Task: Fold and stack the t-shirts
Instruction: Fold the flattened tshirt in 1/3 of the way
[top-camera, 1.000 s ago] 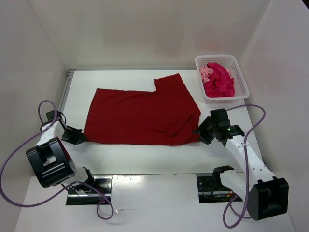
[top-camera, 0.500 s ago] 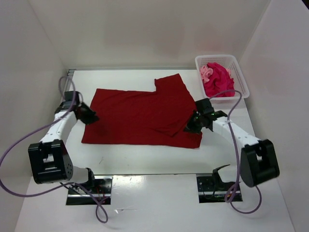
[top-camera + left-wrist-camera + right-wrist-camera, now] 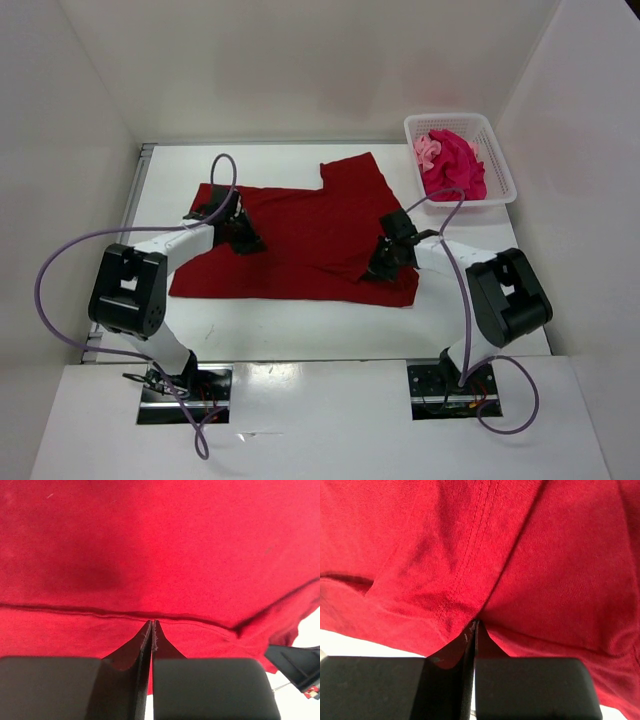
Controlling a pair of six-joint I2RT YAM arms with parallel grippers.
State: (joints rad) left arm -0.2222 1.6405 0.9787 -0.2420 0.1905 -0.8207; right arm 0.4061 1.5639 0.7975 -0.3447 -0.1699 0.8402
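Note:
The dark red t-shirt lies spread across the middle of the table. My left gripper sits over its left part, and in the left wrist view the jaws are pressed together on a hem line of the red cloth. My right gripper is over the shirt's right part, by a folded-in flap. In the right wrist view it is shut on a stitched hem of the red cloth. The magenta-pink t-shirt and the salmon pink t-shirt lie bunched in the basket.
The white mesh basket stands at the back right corner of the table. White walls enclose the table on three sides. Purple cables loop from both arms. A dark part of the right arm shows low right in the left wrist view.
Both grippers closed at the shirt's lower corners, then moved inward over the cloth. The left went from the lower left edge up and right; the right moved a little leftward.

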